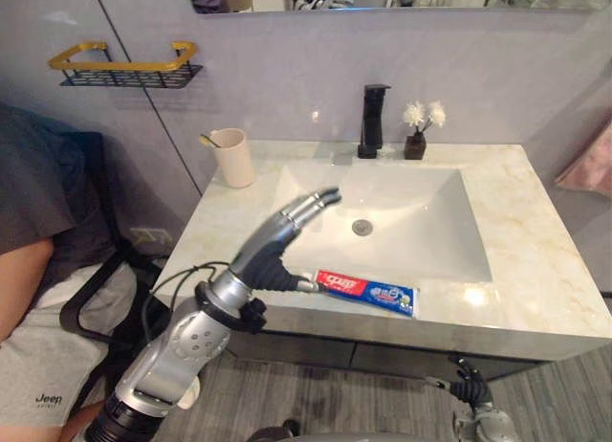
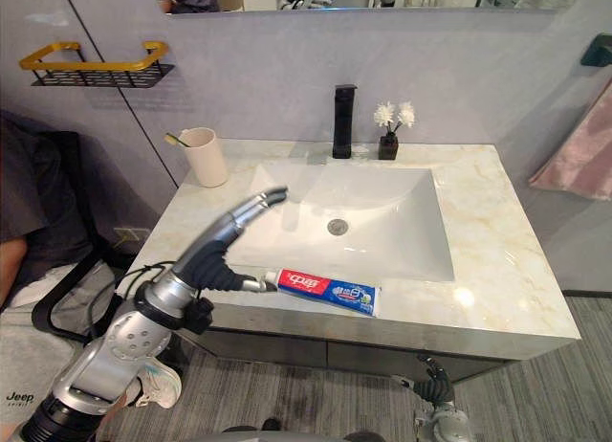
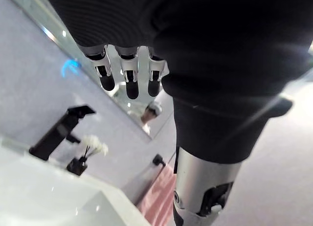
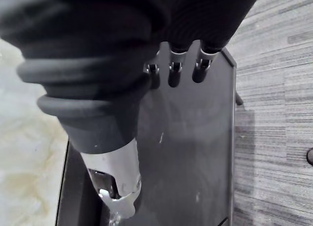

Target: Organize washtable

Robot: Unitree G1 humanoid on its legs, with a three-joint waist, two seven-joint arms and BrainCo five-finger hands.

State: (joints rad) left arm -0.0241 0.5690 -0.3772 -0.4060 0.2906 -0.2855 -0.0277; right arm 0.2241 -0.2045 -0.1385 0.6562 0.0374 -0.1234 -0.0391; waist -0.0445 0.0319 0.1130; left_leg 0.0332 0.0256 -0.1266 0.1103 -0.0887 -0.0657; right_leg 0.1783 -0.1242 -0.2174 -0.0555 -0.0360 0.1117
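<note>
A red and blue toothpaste tube (image 1: 368, 291) lies flat on the marble counter's front rim (image 1: 535, 298), just in front of the white sink basin (image 1: 402, 222). My left hand (image 1: 282, 241) hovers over the basin's front left corner, open, with its fingers (image 3: 127, 77) straight and pointing toward the back wall. Its thumb tip sits right at the tube's left end; contact is unclear. A beige cup (image 1: 232, 157) holding a toothbrush stands at the counter's back left. My right hand (image 1: 471, 388) hangs low below the counter beside the dark cabinet front (image 4: 195, 152), fingers relaxed and empty.
A black faucet (image 1: 372, 120) and a small dark vase of white flowers (image 1: 418, 136) stand behind the basin. A black and yellow wall shelf (image 1: 124, 69) hangs at the upper left. A person (image 1: 29, 270) sits to the left. A pink towel (image 1: 588, 165) hangs on the right.
</note>
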